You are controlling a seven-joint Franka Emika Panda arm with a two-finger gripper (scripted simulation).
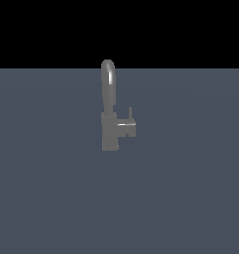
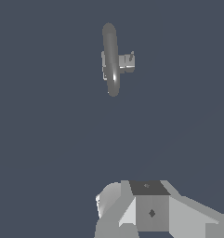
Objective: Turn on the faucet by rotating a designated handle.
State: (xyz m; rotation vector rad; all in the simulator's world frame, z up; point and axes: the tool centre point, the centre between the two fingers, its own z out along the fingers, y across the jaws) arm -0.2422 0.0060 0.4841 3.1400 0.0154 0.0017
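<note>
- Faucet (image 1: 109, 111) stood mid-floor (image 1: 190, 198); handle (image 1: 127, 128) untouched, judged not yet turned.
- Gripper (image 2: 148, 211) hung well apart from it; finger spacing could not be told.
- Approach and rotation remained.

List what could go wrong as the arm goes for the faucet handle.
1. The handle is a short stub right beside the tall spout; the gripper might hit the spout first.
2. The upright pin is thin, so the fingers may slip off it.
3. The gripper is far from the faucet, so a misaimed approach is possible.
</note>
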